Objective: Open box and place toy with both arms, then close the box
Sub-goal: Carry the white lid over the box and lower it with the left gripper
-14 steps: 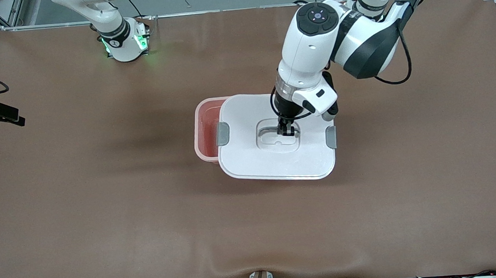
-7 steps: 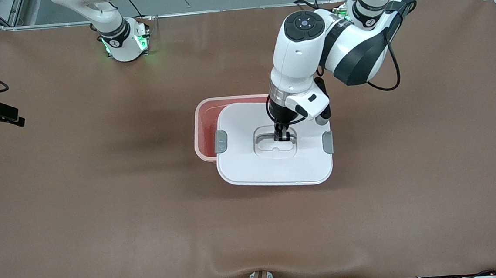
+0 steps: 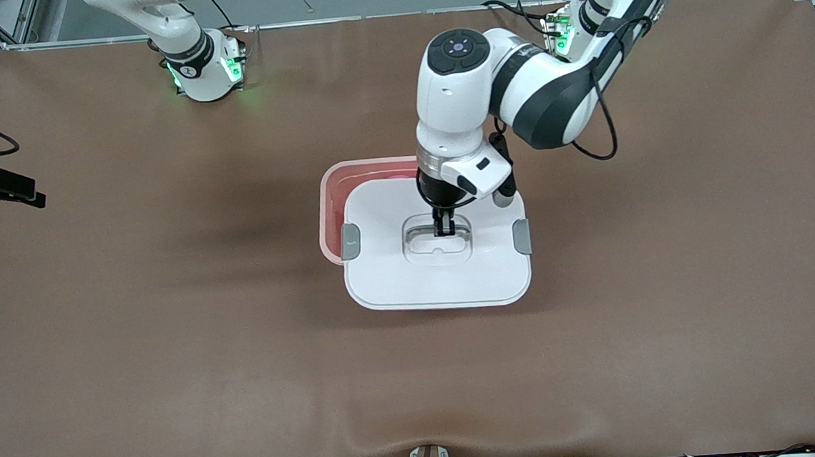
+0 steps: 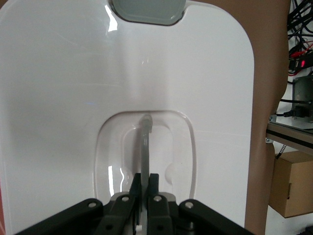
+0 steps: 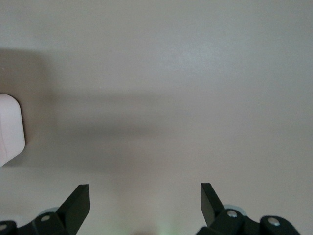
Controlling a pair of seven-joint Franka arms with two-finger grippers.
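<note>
My left gripper point(image 3: 443, 231), pinched shut on the lid point(image 3: 440, 280) handle, hangs it askew over the box point(image 3: 329, 212), whose rim may catch it; my right gripper point(image 5: 145, 196) waits open.

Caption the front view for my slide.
Left gripper holds the white lid by its handle over the pink box.

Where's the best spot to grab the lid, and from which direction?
Grip the clear handle in the recess at the middle of the lid, coming straight down from above. It is a thin upright bar that two fingers can pinch, and being central it should keep the lid level. The left gripper holds it that way; the right gripper waits open.
</note>
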